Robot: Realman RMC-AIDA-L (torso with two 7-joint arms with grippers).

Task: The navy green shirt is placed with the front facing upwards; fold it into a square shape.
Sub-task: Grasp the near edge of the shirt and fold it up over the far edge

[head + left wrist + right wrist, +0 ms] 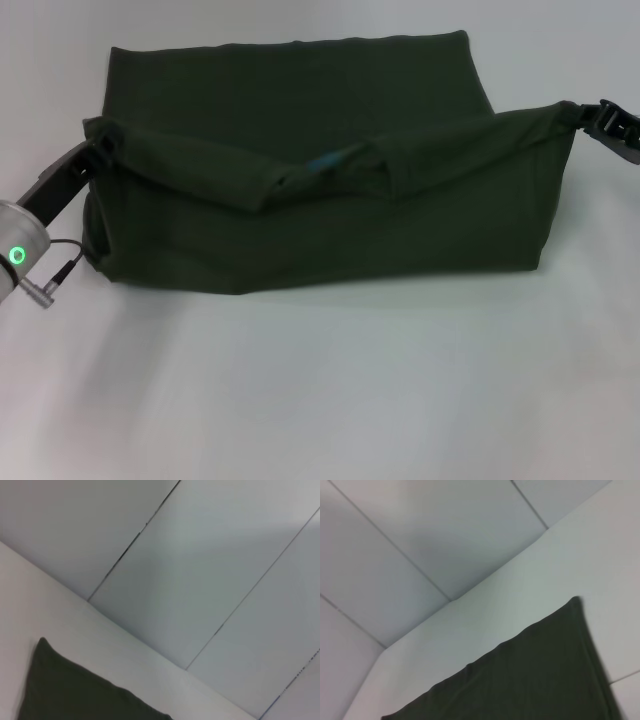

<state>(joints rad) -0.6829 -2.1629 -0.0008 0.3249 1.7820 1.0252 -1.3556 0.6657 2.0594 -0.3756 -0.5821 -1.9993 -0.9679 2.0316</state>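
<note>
1. one navy green shirt lies mid-worktop, its near edge lifted and hanging as a sagging fold between both arms.
2. judgement: carry both corners evenly toward 12 o'clock, keeping the raised edge taut so the fold lands straight.
3. left pincer at 9 o'clock pinches one corner; right pincer at 3 o'clock pinches the other, both closed on cloth.

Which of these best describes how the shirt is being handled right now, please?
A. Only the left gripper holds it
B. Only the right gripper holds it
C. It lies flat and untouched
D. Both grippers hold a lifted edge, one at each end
D: in the head view the left gripper and the right gripper each pinch one end of the raised edge of the navy green shirt.
</note>
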